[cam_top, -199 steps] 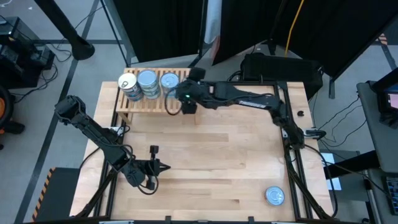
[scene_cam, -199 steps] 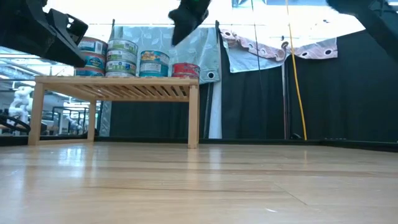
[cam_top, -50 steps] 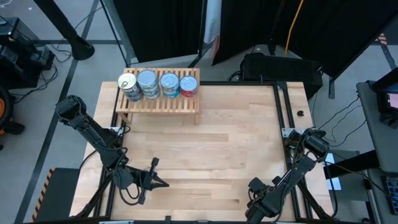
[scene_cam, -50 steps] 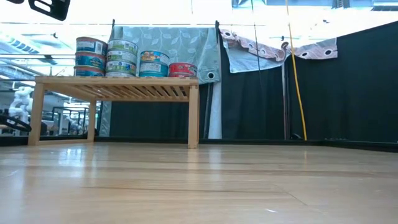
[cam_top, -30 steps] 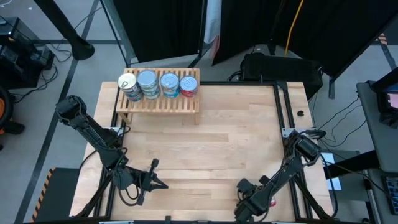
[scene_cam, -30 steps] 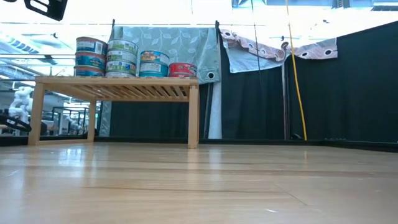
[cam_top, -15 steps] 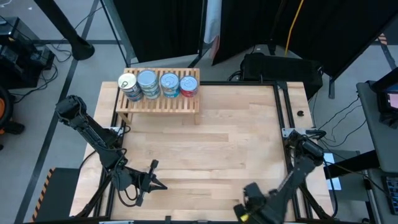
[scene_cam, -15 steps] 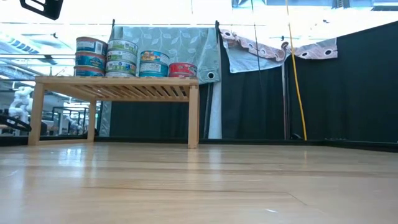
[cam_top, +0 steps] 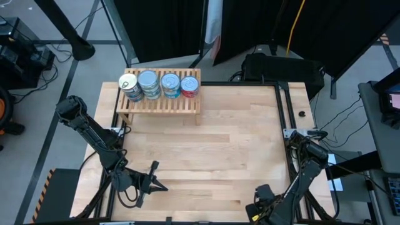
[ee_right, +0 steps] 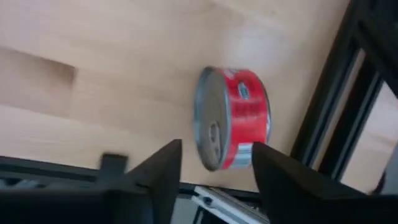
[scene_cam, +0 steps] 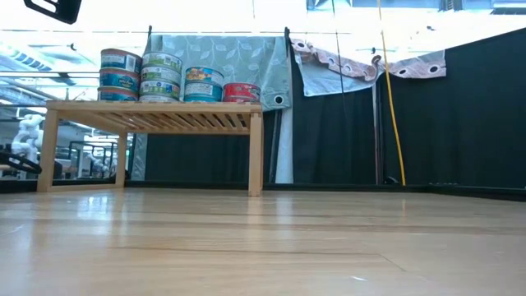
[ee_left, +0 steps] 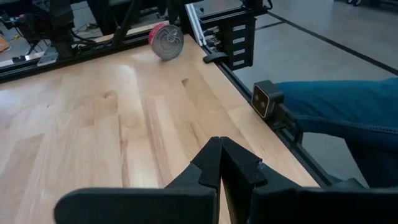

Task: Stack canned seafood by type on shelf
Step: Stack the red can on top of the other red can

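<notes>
The left pincer (cam_top: 161, 185) hangs low over the near left part of the worktop (cam_top: 231, 134), its two fingers pressed together with nothing between them; the left wrist view shows the dark fingertips (ee_left: 221, 163) meeting at a point above bare wood.

At the far left of the worktop stands the shelf (cam_top: 159, 103), a low rack of light wooden slats. On it the canned seafood sits in a row: a stack with a cream-gold top (cam_top: 128, 82), two stacks with silvery-blue tops (cam_top: 148, 80) (cam_top: 170, 81), and a red-labelled tin (cam_top: 190, 83) at the right end. In the low view the stacks grow shorter from left to right, down to the low red tin (scene_cam: 242, 91).

The right pincer (cam_top: 257, 212) is at the near right edge of the worktop. Its fingers stand apart and grip nothing. The right wrist view shows a red-labelled can (ee_right: 233, 118) lying in front of the gap between the two dark fingers (ee_right: 155, 171), close beside the black frame rail (ee_right: 329, 118) at the worktop's edge. It appears to stand on its rim with the pull-tab lid facing sideways, though the view is too blurred to be sure.
</notes>
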`<state>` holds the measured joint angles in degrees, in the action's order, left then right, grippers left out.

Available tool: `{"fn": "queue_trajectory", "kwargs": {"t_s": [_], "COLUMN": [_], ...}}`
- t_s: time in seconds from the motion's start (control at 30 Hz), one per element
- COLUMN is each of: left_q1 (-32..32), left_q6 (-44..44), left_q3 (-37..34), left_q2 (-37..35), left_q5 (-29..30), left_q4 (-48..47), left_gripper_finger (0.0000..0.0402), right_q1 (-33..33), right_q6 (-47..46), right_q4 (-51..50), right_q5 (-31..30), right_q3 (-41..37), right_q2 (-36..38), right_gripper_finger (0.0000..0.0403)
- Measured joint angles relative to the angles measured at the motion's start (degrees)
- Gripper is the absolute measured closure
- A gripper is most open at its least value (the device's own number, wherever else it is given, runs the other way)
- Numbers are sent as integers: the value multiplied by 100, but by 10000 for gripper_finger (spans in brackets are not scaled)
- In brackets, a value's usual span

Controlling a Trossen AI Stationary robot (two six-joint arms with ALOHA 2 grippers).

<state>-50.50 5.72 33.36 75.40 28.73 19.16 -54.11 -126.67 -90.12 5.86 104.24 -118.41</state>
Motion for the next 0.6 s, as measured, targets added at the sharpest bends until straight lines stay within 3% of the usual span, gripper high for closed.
{"fn": "queue_trajectory", "kwargs": {"t_s": [0.27, 0.6], "left_q1": [0, 0], "left_q6": [0, 0], "left_q3": [0, 0], "left_q2": [0, 0], "left_q5": [11, 22], "left_q4": [-3, -3], "left_gripper_finger": [391, 391], "right_q1": [-37, -159], "right_q6": [7, -8], "right_q4": [5, 206], "right_q5": [98, 199], "right_q3": [-651, -714], "right_q2": [9, 9], "right_gripper_finger": [158, 176]}}
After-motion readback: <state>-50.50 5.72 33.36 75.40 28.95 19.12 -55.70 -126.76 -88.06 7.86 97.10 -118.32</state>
